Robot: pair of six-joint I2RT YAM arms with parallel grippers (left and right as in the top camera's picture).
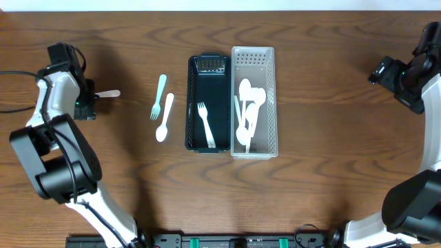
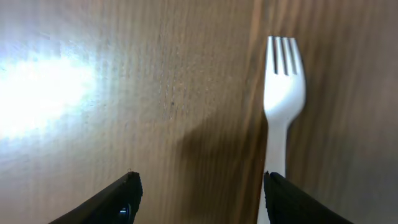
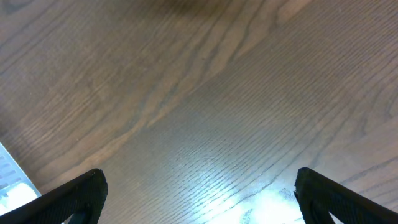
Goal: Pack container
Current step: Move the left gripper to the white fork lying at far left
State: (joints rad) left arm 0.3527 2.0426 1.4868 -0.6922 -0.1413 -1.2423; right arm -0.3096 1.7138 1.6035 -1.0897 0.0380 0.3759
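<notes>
A black tray (image 1: 191,103) holds one white fork (image 1: 206,124). Beside it on the right, a white basket (image 1: 271,103) holds several white spoons (image 1: 247,110). A pale green fork (image 1: 159,96) and a white spoon (image 1: 164,117) lie on the table left of the tray. Another white fork (image 1: 109,94) lies at the far left. My left gripper (image 1: 93,96) is open low over this fork's handle. In the left wrist view the fork (image 2: 284,93) runs along the inside of the right finger, and the gripper (image 2: 199,180) holds nothing. My right gripper (image 1: 377,74) is open and empty over bare wood (image 3: 199,177).
The wooden table (image 1: 331,179) has both containers side by side at its middle. A corner of the white basket (image 3: 9,177) shows at the lower left of the right wrist view. The arm bases stand at the front left and front right edges.
</notes>
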